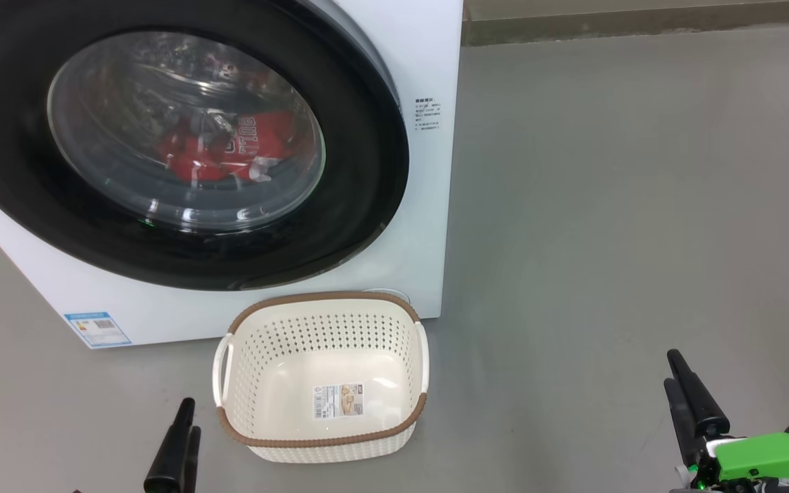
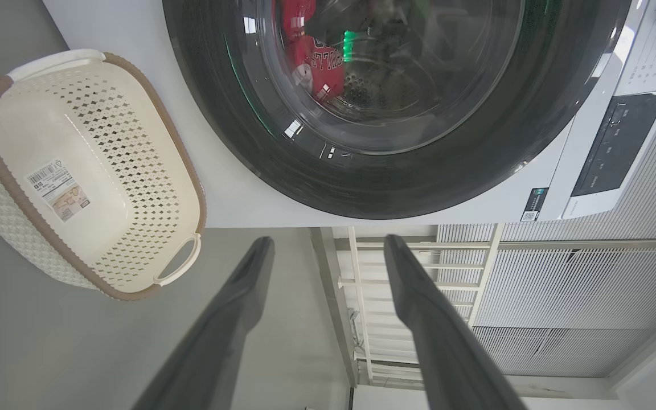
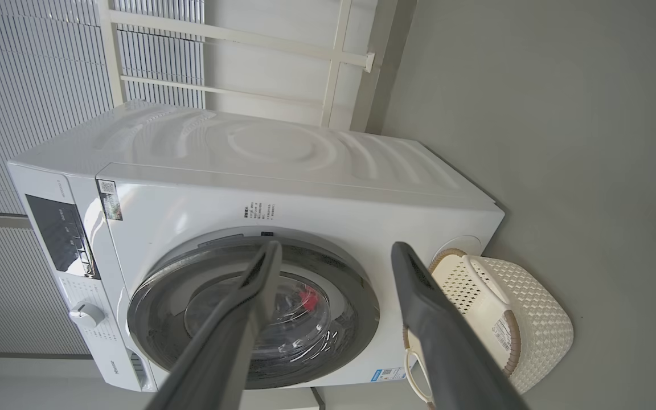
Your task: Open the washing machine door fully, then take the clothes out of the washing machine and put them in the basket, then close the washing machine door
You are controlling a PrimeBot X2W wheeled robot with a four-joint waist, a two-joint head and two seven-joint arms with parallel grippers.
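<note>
1. Left gripper (image 2: 328, 242): near left, dark fingers spread apart, nothing between them.
2. Right gripper (image 3: 335, 247): near right, fingers likewise parted and unloaded, with a green fitting (image 1: 764, 459) at its base.
3. Basket (image 1: 326, 452): upright on the grey floor (image 1: 607, 205) between the grippers, sticker (image 1: 338, 400) on its bottom, far rim just before the machine.
4. Washing machine (image 1: 429, 205): white, behind the basket.
5. Washing machine door (image 1: 367, 171): closed against the front.
6. Clothes (image 1: 257, 144): red, inside the drum, seen through the glass.
</note>
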